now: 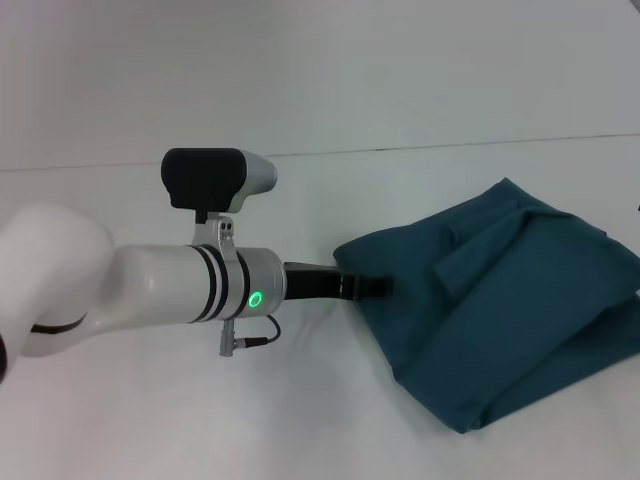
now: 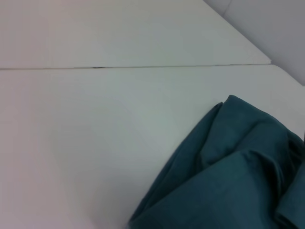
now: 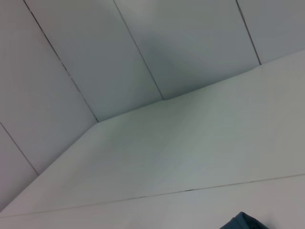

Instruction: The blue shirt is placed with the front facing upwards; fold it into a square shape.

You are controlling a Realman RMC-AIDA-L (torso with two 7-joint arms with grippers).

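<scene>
Left gripper (image 1: pixel 378 287): reaches across the white table (image 1: pixel 150 420) from the left, its dark tip buried in the shirt's near-left edge; whether the fingers are apart or pinching cloth cannot be told.
Blue shirt (image 1: pixel 500 300): lies bunched and folded over itself at the table's right side, plain teal cloth showing, a flap doubled across the top.
Left arm (image 1: pixel 150 285): white, a green ring light lit near the wrist.
Right gripper: out of sight in every view.
</scene>
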